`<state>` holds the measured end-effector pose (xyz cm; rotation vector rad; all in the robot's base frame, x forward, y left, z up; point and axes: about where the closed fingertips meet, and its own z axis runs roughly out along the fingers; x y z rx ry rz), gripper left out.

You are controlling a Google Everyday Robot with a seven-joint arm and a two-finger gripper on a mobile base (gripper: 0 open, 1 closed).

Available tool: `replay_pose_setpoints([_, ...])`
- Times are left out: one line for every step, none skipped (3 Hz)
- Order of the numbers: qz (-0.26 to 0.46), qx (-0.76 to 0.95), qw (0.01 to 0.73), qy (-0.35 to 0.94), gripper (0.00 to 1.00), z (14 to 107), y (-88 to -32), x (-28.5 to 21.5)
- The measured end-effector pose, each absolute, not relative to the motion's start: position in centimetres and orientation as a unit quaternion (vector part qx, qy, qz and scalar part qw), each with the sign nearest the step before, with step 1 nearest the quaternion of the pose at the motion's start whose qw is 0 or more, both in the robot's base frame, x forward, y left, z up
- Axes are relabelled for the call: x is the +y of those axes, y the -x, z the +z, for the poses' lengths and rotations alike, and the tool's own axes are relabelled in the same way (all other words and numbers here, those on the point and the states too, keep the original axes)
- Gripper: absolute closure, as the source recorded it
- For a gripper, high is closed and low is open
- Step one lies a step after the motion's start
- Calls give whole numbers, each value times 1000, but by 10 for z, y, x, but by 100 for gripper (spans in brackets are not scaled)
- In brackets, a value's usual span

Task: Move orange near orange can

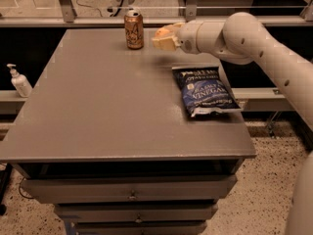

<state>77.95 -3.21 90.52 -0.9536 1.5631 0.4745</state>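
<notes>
The orange can stands upright at the far edge of the grey table, left of centre. My gripper hovers just right of the can, a little above the table top, reaching in from the right. It is shut on the orange, which shows only as a rounded orange patch between the pale fingers. A small gap separates the gripper from the can.
A dark blue chip bag lies flat on the right part of the table, under the arm. A white pump bottle stands on a ledge to the left. Drawers sit below the table front.
</notes>
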Motion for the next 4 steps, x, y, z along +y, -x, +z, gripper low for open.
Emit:
replay_pose_setpoints([221,670,580,407,100,891,-804,-27])
replay_pose_setpoints([237,666,576,411,100,883,-819,-16])
replay_pose_setpoints([251,661,572,416,100,877,-829,-4])
replay_pose_setpoints([259,659,567,422,100,871,-834,6])
